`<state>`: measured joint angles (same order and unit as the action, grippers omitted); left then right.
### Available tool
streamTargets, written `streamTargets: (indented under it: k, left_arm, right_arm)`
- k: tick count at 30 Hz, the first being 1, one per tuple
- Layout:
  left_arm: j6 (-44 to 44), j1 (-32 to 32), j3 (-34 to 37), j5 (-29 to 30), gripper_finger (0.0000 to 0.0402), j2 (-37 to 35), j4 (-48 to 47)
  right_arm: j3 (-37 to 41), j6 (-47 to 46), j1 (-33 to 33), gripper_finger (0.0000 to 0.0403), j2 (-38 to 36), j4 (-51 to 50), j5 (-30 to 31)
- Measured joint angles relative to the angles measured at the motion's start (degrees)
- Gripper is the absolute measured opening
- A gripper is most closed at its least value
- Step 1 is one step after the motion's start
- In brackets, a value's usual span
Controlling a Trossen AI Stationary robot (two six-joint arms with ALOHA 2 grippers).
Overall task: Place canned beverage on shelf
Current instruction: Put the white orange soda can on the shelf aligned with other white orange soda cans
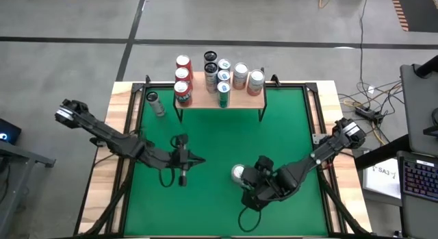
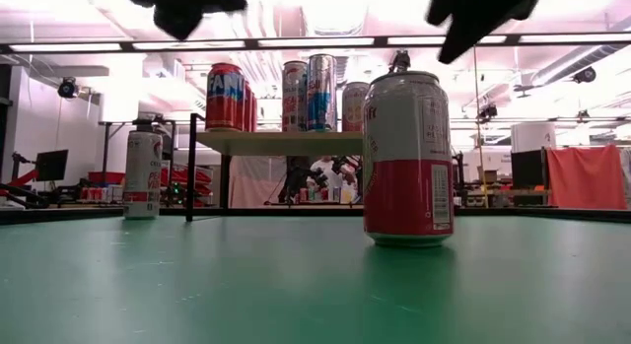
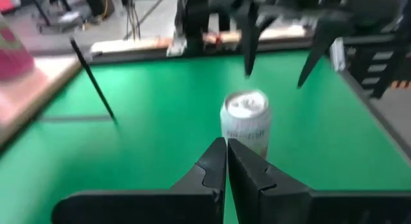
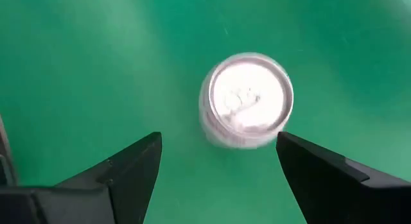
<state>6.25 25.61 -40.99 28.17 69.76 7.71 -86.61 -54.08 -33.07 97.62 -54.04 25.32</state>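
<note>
1. Standing upright on the green table, the can sits just below and ahead of the right gripper, jaws wide, holding nothing.
2. Handling, judged: rigid, smooth, slippery, dentable wall; grip mid-body across the sides.
3. Shelf, well beyond the gripper: crowded with cans; little free space.
4. Left gripper: shut, empty, opposite the can.

Bright overhead strip lights glare; wrist views blurred; soft shadows.

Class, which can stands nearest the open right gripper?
The white-and-red can on the green table, just ahead of the right gripper; most others crowd the far wooden shelf.
</note>
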Motion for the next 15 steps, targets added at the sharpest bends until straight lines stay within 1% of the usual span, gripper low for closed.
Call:
streamTargets:
  k: [3, 7, 11, 13, 15]
  left_arm:
    - [1.5, 0.3, 0.0, 0.3, 0.0, 3.8, 1.2]
    - [1.8, 0.7, 0.0, 0.3, 0.0, 8.6, 6.6]
    - [1.4, 0.9, -0.2, 0.2, 0.0, 12.2, 10.5]
    - [1.3, 0.9, -0.2, 0.2, 0.0, 13.6, 12.0]
    - [1.4, 0.9, -0.2, 0.2, 0.0, 14.6, 13.3]
  right_arm:
    - [2.6, -1.3, -2.4, 0.0297, -0.2, 0.2, 2.3]
    - [8.4, -5.0, -5.4, 0.0297, -1.2, 2.7, 6.7]
    - [16.1, -5.0, -7.1, 0.0297, -1.9, 12.0, 12.0]
    - [19.9, -3.3, -7.1, 0.0297, -1.9, 17.7, 13.0]
    - [24.1, -1.7, -6.7, 0.0297, -1.7, 25.6, 14.4]
